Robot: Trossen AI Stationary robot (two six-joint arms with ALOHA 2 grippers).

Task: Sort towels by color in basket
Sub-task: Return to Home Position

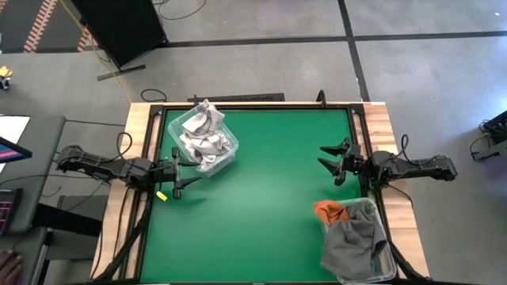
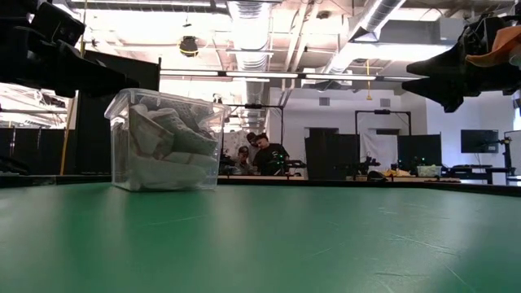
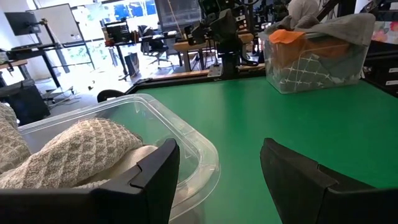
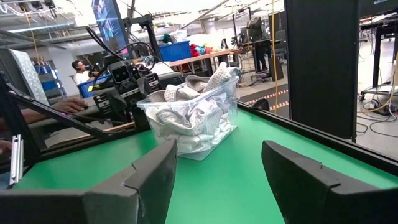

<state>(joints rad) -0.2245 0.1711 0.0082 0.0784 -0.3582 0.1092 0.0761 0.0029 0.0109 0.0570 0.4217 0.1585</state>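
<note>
The left pincer (image 1: 176, 172) is hanging partly open and gripping nothing at the left edge of the counter (image 1: 277, 182). Just beside it a clear bin (image 1: 170, 127) is holding the pale towels (image 1: 204, 136), which are heaping up above its rim. The right pincer (image 1: 329, 162) is hovering at the right edge, also partly open and empty. Near it, toward the front right corner, a second bin (image 1: 388, 265) is carrying an orange towel (image 1: 331, 210) and a dark grey towel (image 1: 352, 245) that is spilling over the rim on the counter side. No towel is lying loose on the green surface. The sorting is looking finished, with light cloth in one bin and dark and orange in the other. At most, the draped grey towel is asking for a tuck.
</note>
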